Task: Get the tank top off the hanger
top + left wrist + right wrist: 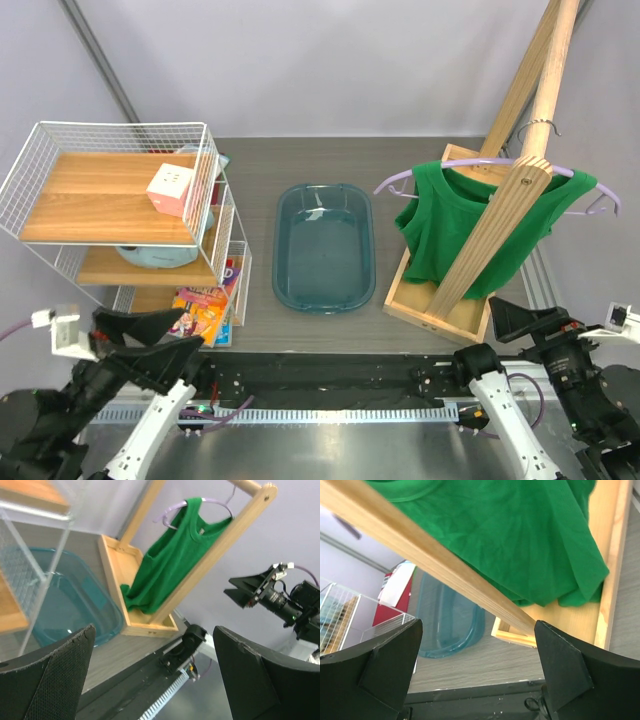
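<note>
1. Location: the tank top (447, 228) hangs on the hanger (398, 181). The hanger's hook sits over the top rail of the wooden rack (497, 215) at the table's far right. The hem hangs low over the rack's tray base.
2. Long axis: the hanger runs left to right in the top view, across the arms' line of reach. The rack's sloped post crosses in front of the garment.
3. Right gripper (479, 672): fingers spread wide, nothing held. It sits just in front of the rack, with the garment ahead and above.
4. Left gripper (155, 680): fingers spread wide, nothing held. It is well apart from the garment, which lies to its far right beyond the blue tub (323, 250).
5. Judgement: the right arm is nearer. It should reach forward and upward, to one side of the post.
</note>
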Robot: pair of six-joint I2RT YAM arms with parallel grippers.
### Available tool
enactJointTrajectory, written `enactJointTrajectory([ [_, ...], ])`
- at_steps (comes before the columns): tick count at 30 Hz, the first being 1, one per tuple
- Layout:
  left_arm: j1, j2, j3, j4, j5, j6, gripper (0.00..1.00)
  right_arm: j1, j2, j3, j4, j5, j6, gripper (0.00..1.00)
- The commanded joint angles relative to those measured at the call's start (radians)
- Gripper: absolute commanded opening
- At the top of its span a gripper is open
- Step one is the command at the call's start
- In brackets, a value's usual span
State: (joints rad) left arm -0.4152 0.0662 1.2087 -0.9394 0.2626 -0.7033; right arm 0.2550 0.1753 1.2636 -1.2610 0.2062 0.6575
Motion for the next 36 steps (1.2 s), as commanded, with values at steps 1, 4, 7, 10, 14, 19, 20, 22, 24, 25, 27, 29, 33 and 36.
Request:
enactJointTrajectory([
  [1,0.096,0.206,0.035,0.163,0.326,-0.001,1.0,0.012,0.01,0.054,0.063,-0.065,-0.108,1.0],
  [4,0.093,0.227,-0.008,0.348,0.4,-0.099,1.0,0.015,0.038,0.072,0.077,-0.116,-0.137,1.0],
  [7,0.093,0.296,0.029,0.37,0.44,-0.104,1.0,0.015,0.058,0.074,0.086,-0.134,-0.153,1.0],
  [10,0.06,0.368,0.052,0.392,0.452,-0.093,1.0,0.016,0.075,0.066,0.095,-0.139,-0.163,1.0],
  [14,-0.006,0.467,0.103,0.393,0.475,-0.079,1.0,0.02,0.078,0.065,0.109,-0.128,-0.183,1.0],
  [19,-0.134,0.549,0.086,0.393,0.503,-0.051,1.0,0.023,0.081,0.046,0.14,-0.194,-0.197,1.0],
  [20,-0.146,0.555,0.08,0.392,0.513,-0.047,1.0,0.023,0.088,0.051,0.146,-0.297,-0.208,1.0],
  [22,-0.174,0.57,0.069,0.392,0.532,-0.047,1.0,0.023,0.09,0.069,0.158,-0.349,-0.219,1.0],
  [24,-0.186,0.583,0.068,0.401,0.565,-0.053,1.0,0.023,0.089,0.103,0.158,-0.37,-0.24,1.0],
  [25,-0.194,0.595,0.071,0.413,0.576,-0.053,1.0,0.023,0.09,0.114,0.157,-0.373,-0.248,1.0],
  [27,-0.195,0.609,0.069,0.442,0.602,-0.065,1.0,0.023,0.096,0.134,0.15,-0.369,-0.257,1.0],
  [29,-0.195,0.642,0.071,0.497,0.619,-0.081,1.0,0.023,0.099,0.137,0.144,-0.349,-0.259,1.0],
  [33,-0.217,0.696,0.112,0.528,0.616,-0.075,1.0,0.024,0.105,0.134,0.143,-0.334,-0.266,0.99],
  [36,-0.273,0.747,0.168,0.531,0.573,-0.047,1.0,0.023,0.108,0.135,0.141,-0.321,-0.271,1.0],
])
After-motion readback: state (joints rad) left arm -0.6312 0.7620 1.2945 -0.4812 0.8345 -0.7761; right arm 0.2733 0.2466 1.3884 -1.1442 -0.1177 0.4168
